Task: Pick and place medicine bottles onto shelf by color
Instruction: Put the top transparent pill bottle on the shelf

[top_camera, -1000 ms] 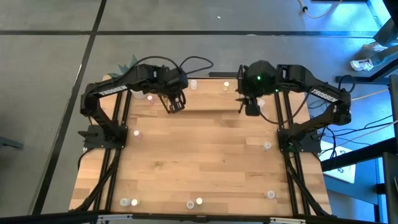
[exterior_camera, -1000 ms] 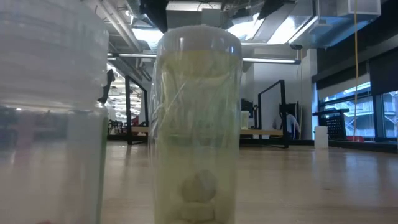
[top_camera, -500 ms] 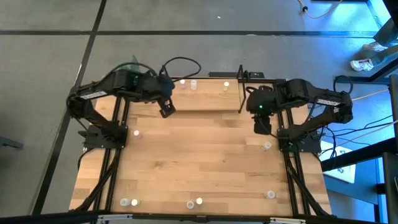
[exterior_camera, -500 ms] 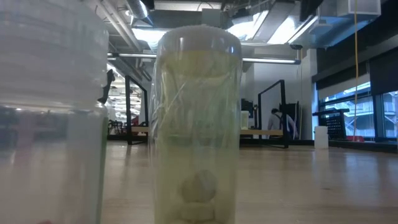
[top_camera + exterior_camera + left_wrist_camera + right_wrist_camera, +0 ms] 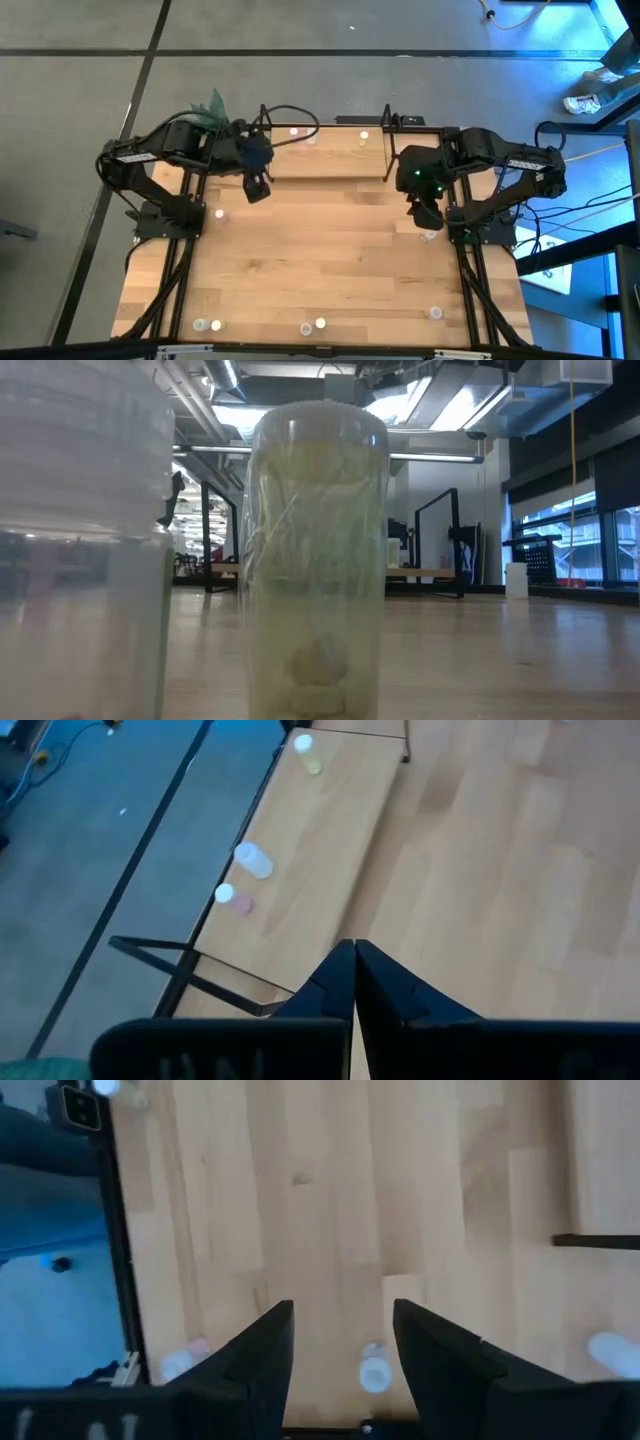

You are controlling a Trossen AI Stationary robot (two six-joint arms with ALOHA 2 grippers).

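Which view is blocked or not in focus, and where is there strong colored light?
Low view: two translucent bottles stand close to the lens, blurred, hiding most of the table. High view: blue light colors the floor at the right edge. Right wrist view: a bottle between the dark fingers looks soft.

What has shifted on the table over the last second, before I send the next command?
Both arms drew back from the shelf. The left end effector, shut and empty, moved leftward off it. The right end effector swung toward the table's right side and now hangs open over a bottle there. The bottles on the shelf and along the near edge have not moved.
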